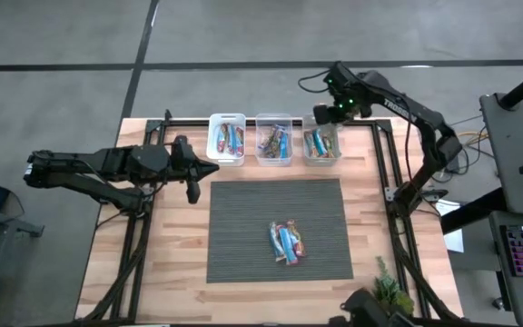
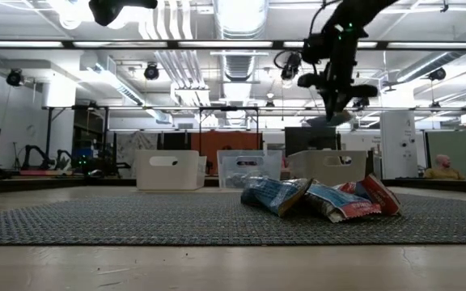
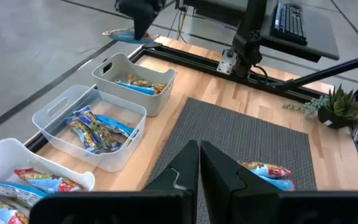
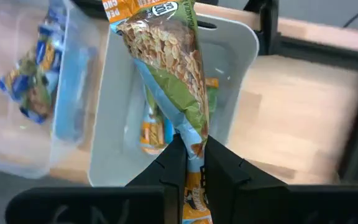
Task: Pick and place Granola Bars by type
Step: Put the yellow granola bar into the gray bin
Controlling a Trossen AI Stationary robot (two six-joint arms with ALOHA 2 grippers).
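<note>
Fingers (image 4: 178, 163) of right gripper (image 4: 190, 158) clamped on one granola bar (image 4: 166, 68), orange/green print, hanging directly over right-hand bin (image 1: 320, 143); that bin holds bars w/ similar wrappers. Two more bins (image 1: 273, 140) sit alongside, toward the left arm, each w/ bars inside. Loose pile of bars (image 1: 287, 242) on grey mat (image 1: 243, 245), well apart from both grippers. Left gripper (image 1: 209, 169) shut, empty, hovering near mat's corner, beside white bin (image 1: 227, 139).

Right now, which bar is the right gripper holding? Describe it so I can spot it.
Find the three bins along the table's far edge. Over the right-hand bin hangs the right gripper, shut on a bar. Unlike the blue bars beside it, its wrapper is orange and green, picturing peanuts.
</note>
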